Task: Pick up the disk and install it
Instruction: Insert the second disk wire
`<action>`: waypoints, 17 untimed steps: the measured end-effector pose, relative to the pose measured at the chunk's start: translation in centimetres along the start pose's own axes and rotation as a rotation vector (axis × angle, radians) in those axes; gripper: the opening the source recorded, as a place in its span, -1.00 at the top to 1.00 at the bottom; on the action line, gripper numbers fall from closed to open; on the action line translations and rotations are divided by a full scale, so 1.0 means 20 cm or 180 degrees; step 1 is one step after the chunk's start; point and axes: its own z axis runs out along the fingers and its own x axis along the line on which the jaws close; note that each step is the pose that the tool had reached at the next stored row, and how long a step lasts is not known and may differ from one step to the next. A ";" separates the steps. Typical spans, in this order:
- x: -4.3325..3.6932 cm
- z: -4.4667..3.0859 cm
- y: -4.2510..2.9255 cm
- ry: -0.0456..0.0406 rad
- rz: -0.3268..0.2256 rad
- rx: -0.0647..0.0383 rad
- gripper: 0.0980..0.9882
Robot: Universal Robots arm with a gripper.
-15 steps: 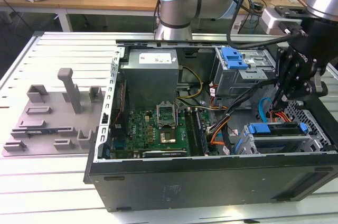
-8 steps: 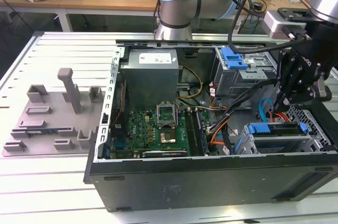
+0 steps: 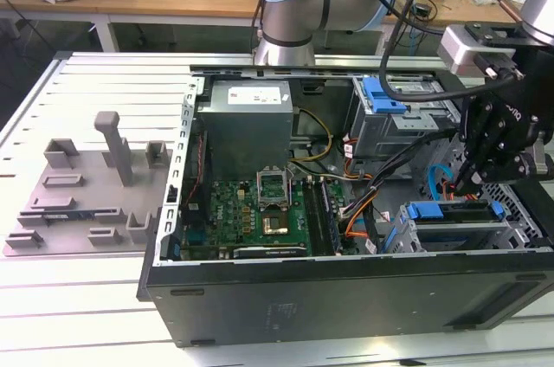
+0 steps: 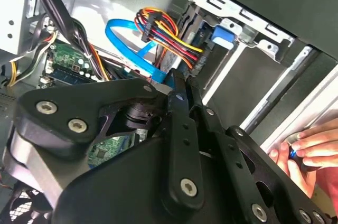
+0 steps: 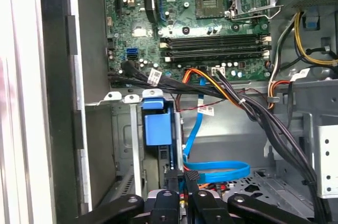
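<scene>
The pincer (image 3: 474, 183) hangs low inside the open computer case (image 3: 346, 298), at the end toward the exterior view's right, just above the lower drive bay. In the first wrist view its black fingers (image 5: 182, 189) stand close together around the edge of a thin upright part with a strip of daylight between them — whether they clamp it I cannot tell. In the second wrist view the black linkage of the pincer (image 4: 177, 94) points toward a bundle of red, yellow and orange power wires (image 4: 163, 31) and a looped blue data cable (image 4: 127, 44).

The disk (image 3: 450, 222) lies in that lower bay near the front wall of the case, its blue carrier bracket along the top edge, directly under the pincer. In the first wrist view the blue bracket tab (image 5: 157, 123) sits in the bay's slot just beyond the fingertips. A second blue-handled drive cage (image 3: 394, 107) stands at the far corner of the case.

Further out, the case holds a green motherboard (image 3: 251, 215) with an open processor socket and memory slots, and a grey power-supply box (image 3: 247, 125) behind it. A person's hand (image 4: 311, 150) rests at the case rim in the second wrist view.

The case lies on a slatted metal worktop (image 3: 104, 73), beside a grey moulded fixture (image 3: 86, 194) toward the exterior view's left.
</scene>
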 end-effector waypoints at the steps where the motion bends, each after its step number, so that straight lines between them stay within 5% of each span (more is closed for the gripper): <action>1: 0.005 0.000 0.000 -0.0001 -0.0003 0.0000 0.86; 17: 0.014 0.005 -0.001 -0.0001 -0.0013 0.0001 0.86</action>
